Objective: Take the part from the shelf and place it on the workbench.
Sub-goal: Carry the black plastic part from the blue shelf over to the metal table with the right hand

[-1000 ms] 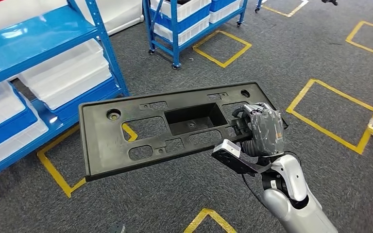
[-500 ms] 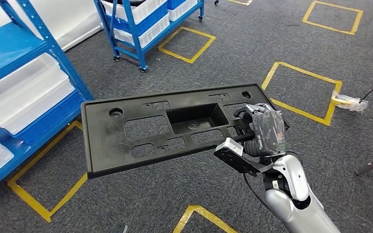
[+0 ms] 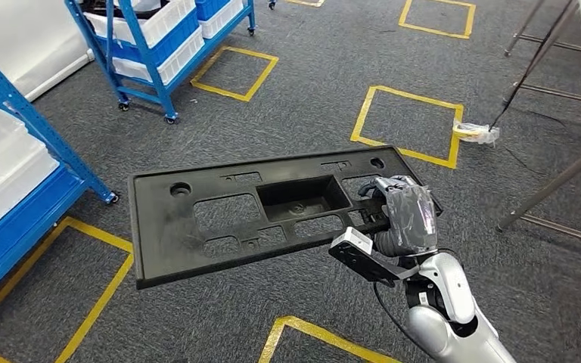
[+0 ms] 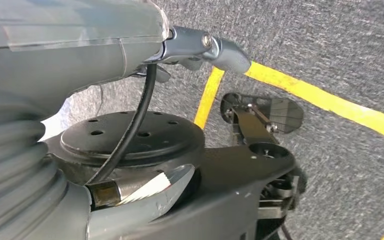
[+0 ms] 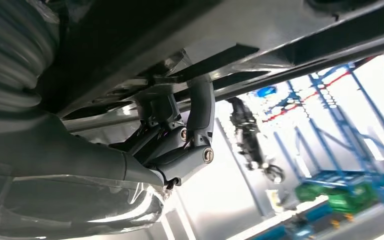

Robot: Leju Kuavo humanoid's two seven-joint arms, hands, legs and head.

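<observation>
From the head view, the right hand point(image 3: 402, 219) grips the right end of the long black part point(image 3: 272, 208), carried flat above the grey carpet, while white bins point(image 3: 155, 26) sit on the blue shelf point(image 3: 132, 53) behind. In the left wrist view the left hand point(image 4: 70, 55) hangs over the floor, and I cannot tell how its fingers lie. The right wrist view shows dark fingers point(image 5: 200, 117) hooked up against the part's underside point(image 5: 290, 30).

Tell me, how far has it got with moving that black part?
Done: the black part is off the blue shelf. In hand: the right hand grips its end, above the floor. Left: setting it on a workbench.
</observation>
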